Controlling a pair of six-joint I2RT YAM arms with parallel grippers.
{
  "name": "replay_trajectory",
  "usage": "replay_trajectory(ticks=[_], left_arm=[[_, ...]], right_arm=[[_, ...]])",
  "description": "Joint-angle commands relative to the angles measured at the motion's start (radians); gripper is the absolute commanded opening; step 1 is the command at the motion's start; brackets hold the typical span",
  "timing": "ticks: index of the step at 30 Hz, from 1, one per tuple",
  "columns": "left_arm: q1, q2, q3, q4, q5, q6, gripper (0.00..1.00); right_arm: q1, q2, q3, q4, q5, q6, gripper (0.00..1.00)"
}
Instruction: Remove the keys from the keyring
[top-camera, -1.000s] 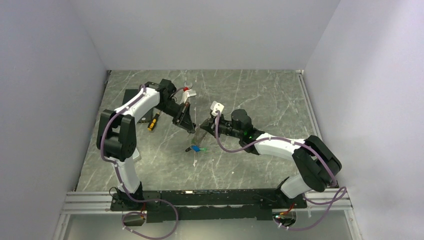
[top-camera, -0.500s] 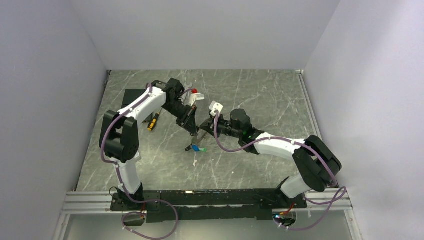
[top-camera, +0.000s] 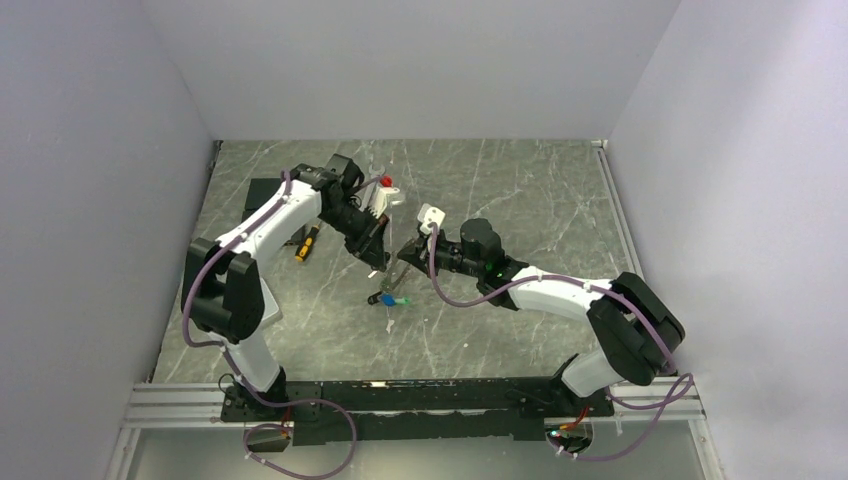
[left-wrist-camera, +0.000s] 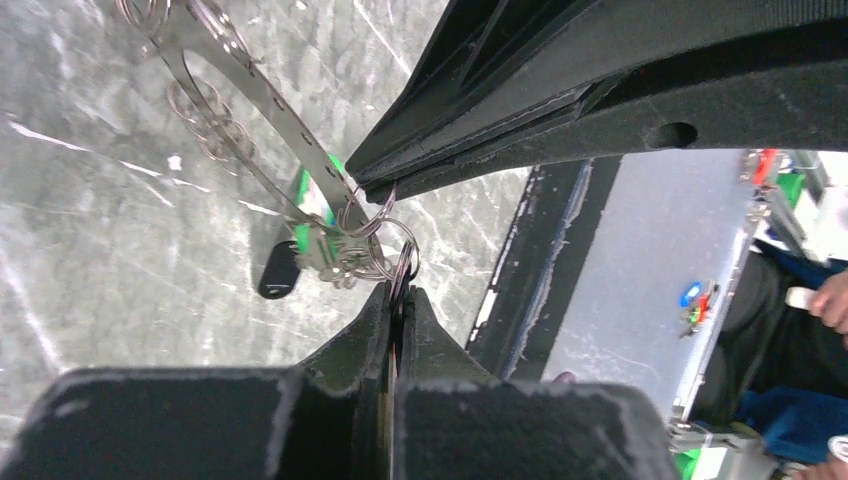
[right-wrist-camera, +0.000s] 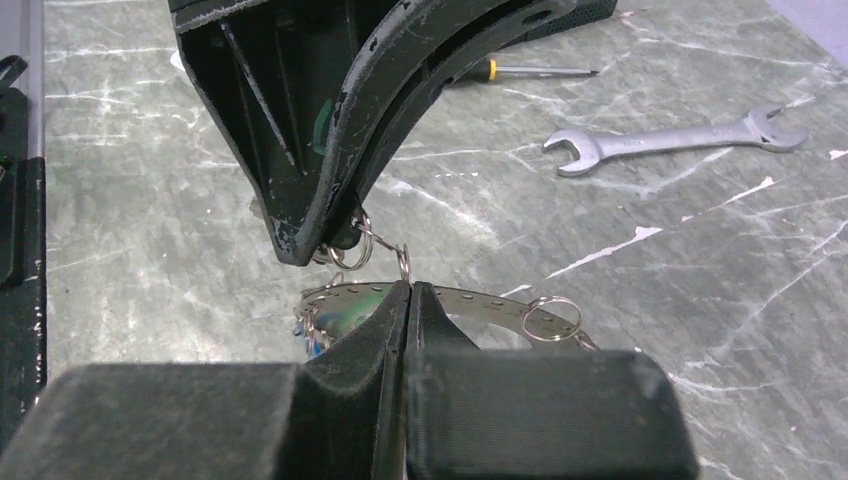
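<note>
Currently the keyring (left-wrist-camera: 285, 115), a thin band w/ holes along it, slants between both grippers near mid-table, above the marble table (right-wrist-camera: 700, 260). Keys (top-camera: 388, 299) w/ green & blue heads sit at its low end, just beside a bunch of small rings (left-wrist-camera: 385, 240); can't tell if they touch the top. Left gripper (left-wrist-camera: 400, 292) has fingers pressed together, pinching one of the small rings. Right gripper (right-wrist-camera: 410, 288) likewise closed tight on a ring of that bunch, tip nearly touching the left's. Further back, well apart from the grippers, lie a silver wrench (right-wrist-camera: 670, 140) & a screwdriver (right-wrist-camera: 520, 69).
</note>
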Motion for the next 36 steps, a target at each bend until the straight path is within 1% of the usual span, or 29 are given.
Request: replay_trajectory(ticks=[1, 5, 13, 17, 26, 36], left_arm=[[-0.008, -0.076, -0.004, 0.022, -0.045, 0.058, 0.00], [-0.008, -0.083, 0.001, 0.048, -0.080, 0.068, 0.00], [-0.023, -0.083, -0.012, 0.066, -0.147, 0.121, 0.00], [-0.029, -0.088, 0.013, 0.085, -0.182, 0.127, 0.00], [-0.030, -0.073, 0.048, 0.081, -0.166, 0.116, 0.00], [-0.049, -0.033, 0.079, 0.073, -0.107, 0.097, 0.00]], right_arm=[[-0.011, -0.032, 0.019, 0.028, 0.042, -0.053, 0.00], [-0.011, -0.045, 0.009, 0.045, 0.051, -0.065, 0.00], [-0.012, -0.071, -0.012, 0.071, -0.025, -0.155, 0.00], [-0.012, -0.074, -0.016, 0.057, -0.077, -0.190, 0.00], [-0.011, -0.071, -0.013, 0.041, -0.129, -0.197, 0.00], [-0.010, -0.066, -0.001, 0.030, -0.117, -0.189, 0.00]])
